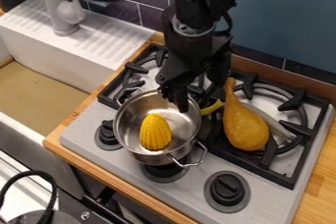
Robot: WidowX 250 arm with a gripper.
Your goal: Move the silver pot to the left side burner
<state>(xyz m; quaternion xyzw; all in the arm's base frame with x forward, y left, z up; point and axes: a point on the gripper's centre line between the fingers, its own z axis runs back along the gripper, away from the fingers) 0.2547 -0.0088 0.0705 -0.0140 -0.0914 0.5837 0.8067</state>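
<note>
One white sink (29, 120) takes up the left of the view, its basin tan at the bottom, with a pale tap (64, 16) standing on the ribbed ledge behind it. Near the lower left corner a black cable (29, 173) loops. A strip of wood counter (58, 142) runs between the sink and the grey stove (75, 132). On the stove's front, the left knob (107, 136) sits just beside the pot.

The silver pot (134, 153) is upright at the near edge of the left burner (136, 68), reaching forward over the stove's front and partly hiding the middle knob (165, 171). One wire handle points up and left, the other down and right. Inside lies a yellow corn cob (155, 132), narrow end toward the top of the view.

The gripper (179, 101) hangs down from the top, its tip over the pot's far right part; whether it is open or closed, or has hold of the rim, I cannot tell. Just right of the pot shows a partly hidden yellow thing (213, 108). The right knob (227, 190) is at the front. A brownish-yellow drumstick (245, 127) lies on the right burner (300, 128), across a grey utensil (272, 122).
</note>
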